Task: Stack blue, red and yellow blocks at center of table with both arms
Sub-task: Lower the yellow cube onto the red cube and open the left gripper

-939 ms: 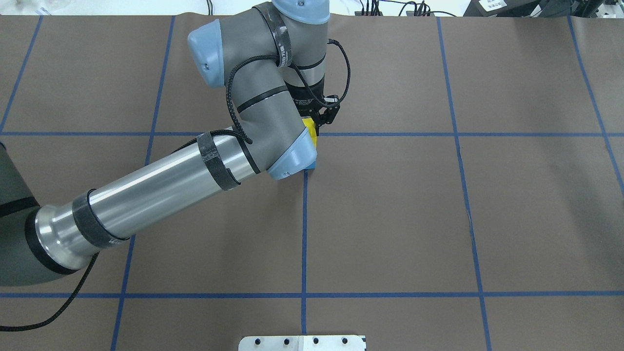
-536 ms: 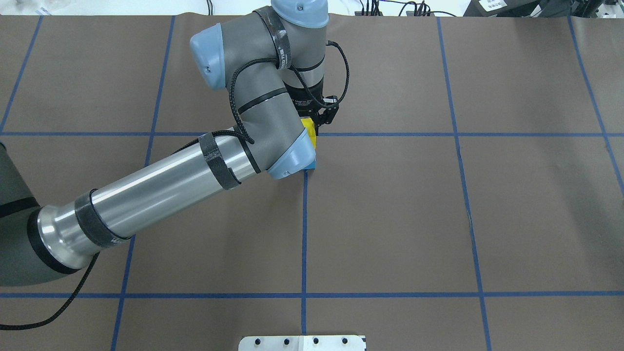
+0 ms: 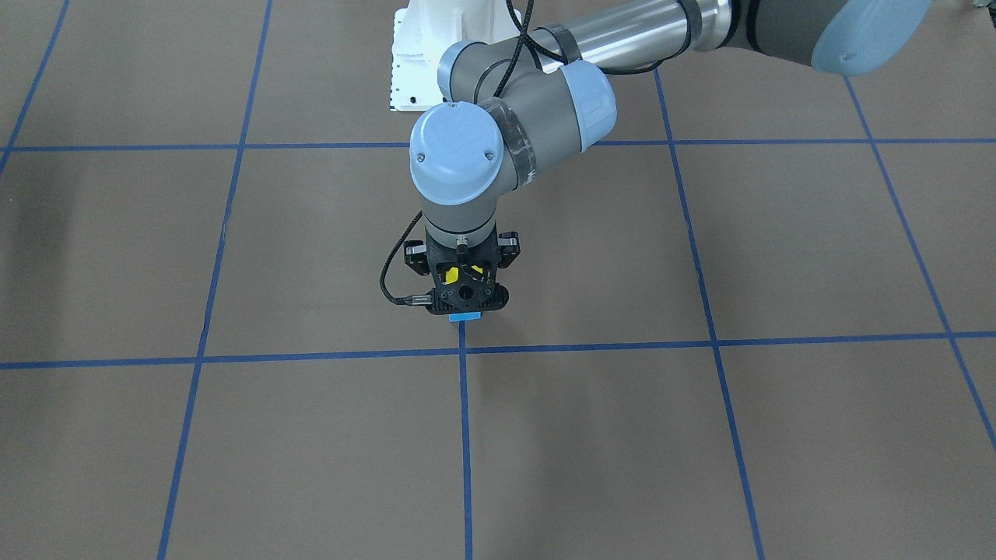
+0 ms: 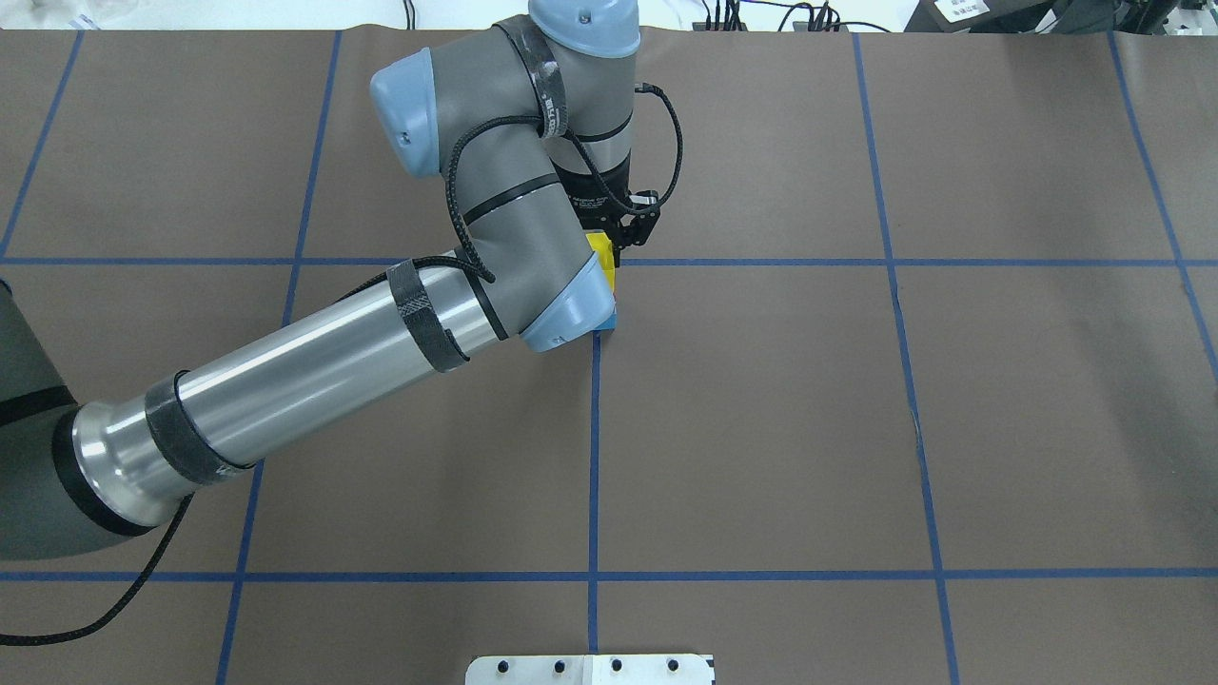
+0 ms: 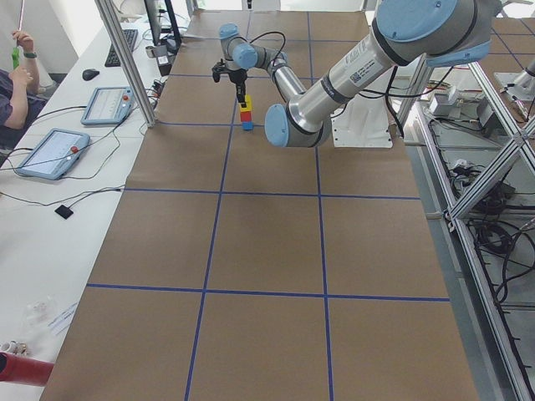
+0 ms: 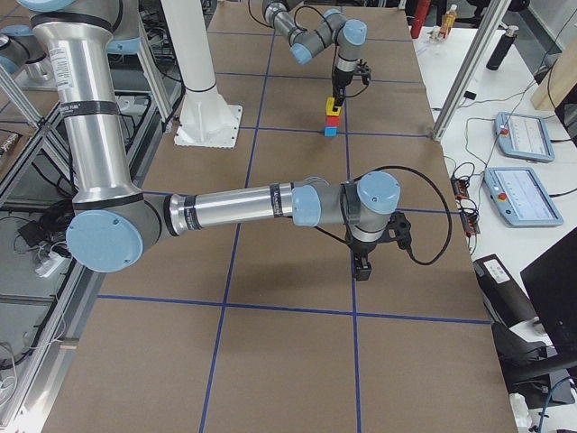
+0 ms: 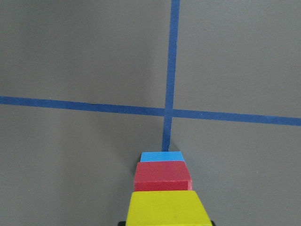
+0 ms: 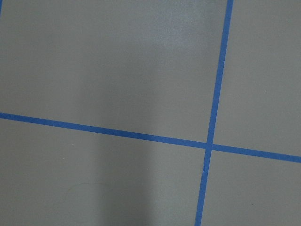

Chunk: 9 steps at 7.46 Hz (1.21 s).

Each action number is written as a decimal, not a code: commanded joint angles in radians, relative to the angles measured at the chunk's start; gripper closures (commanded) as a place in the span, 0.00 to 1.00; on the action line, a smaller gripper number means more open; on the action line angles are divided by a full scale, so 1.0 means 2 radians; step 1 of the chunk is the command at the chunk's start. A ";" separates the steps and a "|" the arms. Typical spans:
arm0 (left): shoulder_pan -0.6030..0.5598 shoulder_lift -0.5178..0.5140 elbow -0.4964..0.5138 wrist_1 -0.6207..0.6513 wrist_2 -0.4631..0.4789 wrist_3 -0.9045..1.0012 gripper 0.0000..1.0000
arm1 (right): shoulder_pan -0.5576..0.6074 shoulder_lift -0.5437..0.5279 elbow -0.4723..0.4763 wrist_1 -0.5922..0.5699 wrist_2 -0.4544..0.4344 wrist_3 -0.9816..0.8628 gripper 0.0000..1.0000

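Squarely at mid-table, three cubes stand in one straight column: the blue block (image 3: pixel 464 316) at the bottom, the red block (image 7: pixel 163 174) on it and the yellow block (image 7: pixel 169 209) on top. The blue one sits on the grey-brown table (image 4: pixel 761 428), on a blue tape line just to the robot's side of the tape crossing (image 7: pixel 168 112).

The left arm (image 4: pixel 304 371) reaches in across the table with its wrist pointing straight down over the column. The left gripper (image 3: pixel 464 294) straddles the yellow block, and slivers of yellow show through openings in its black body from the front. In the left wrist view, black fingertips (image 7: pixel 122 222) peek out right at the yellow block's lower corners. Whether they are pinching the block or have let it go cannot be told.

The right arm (image 6: pixel 234 209) lies stretched low over the table, well apart from the column. The right gripper (image 6: pixel 361 269) points down beside a tape line, and from that side view alone its grip cannot be judged. Its wrist camera shows only bare table and crossing tape.

The white pedestal base (image 3: pixel 412 70) stands at the robot's edge of the table. At a side bench a seated person's arm (image 5: pixel 12 83) shows near two teach pendants (image 5: pixel 50 153).
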 commanded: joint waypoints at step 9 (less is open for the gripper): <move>0.003 0.003 0.001 -0.001 0.000 0.002 0.20 | 0.001 0.002 -0.001 0.000 -0.001 0.000 0.01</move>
